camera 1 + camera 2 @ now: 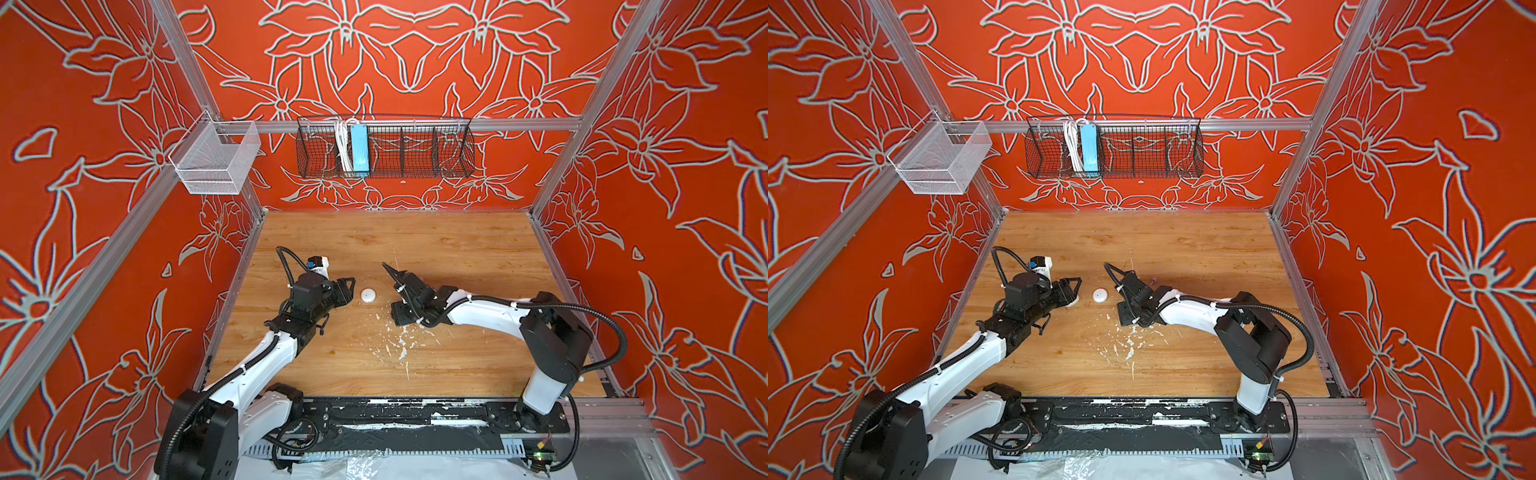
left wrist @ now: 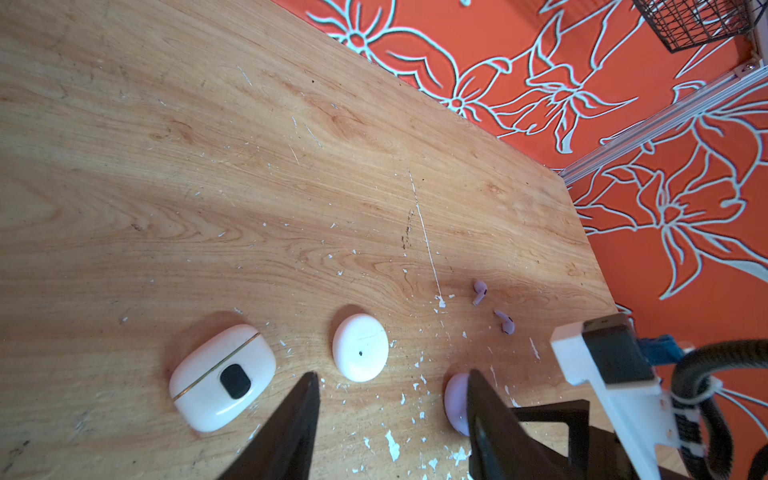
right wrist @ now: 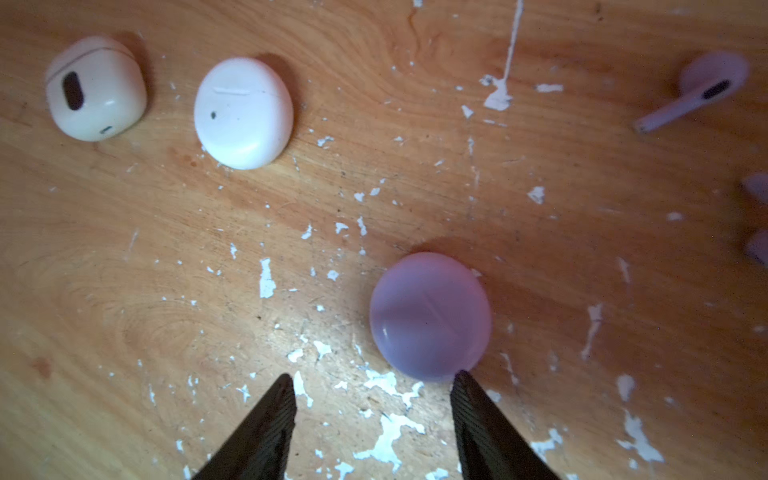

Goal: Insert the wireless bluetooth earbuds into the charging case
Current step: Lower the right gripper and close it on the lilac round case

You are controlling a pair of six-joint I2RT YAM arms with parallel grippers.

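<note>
1. The left gripper [image 2: 391,376] sits low over the worktop [image 2: 208,166], jaws spread wide with nothing between them.
2. Just beyond its tips is the white round case [image 2: 360,347], lid shut. Next to that lies the white oblong case [image 2: 222,376], also shut.
3. In both top views the white round case [image 1: 368,295] [image 1: 1099,295] sits on the worktop between the two arms.
4. The right gripper [image 3: 374,376] also has its jaws spread and empty.
5. One right jaw tip is right at the rim of the lavender case [image 3: 430,316], which lies flat and closed. Whether the tip touches it or stops just short cannot be told.
6. One lavender earbud [image 2: 480,291] and a second lavender earbud [image 2: 505,322] lie loose on the worktop. They are close together, near the lavender case and outside every case.
</note>
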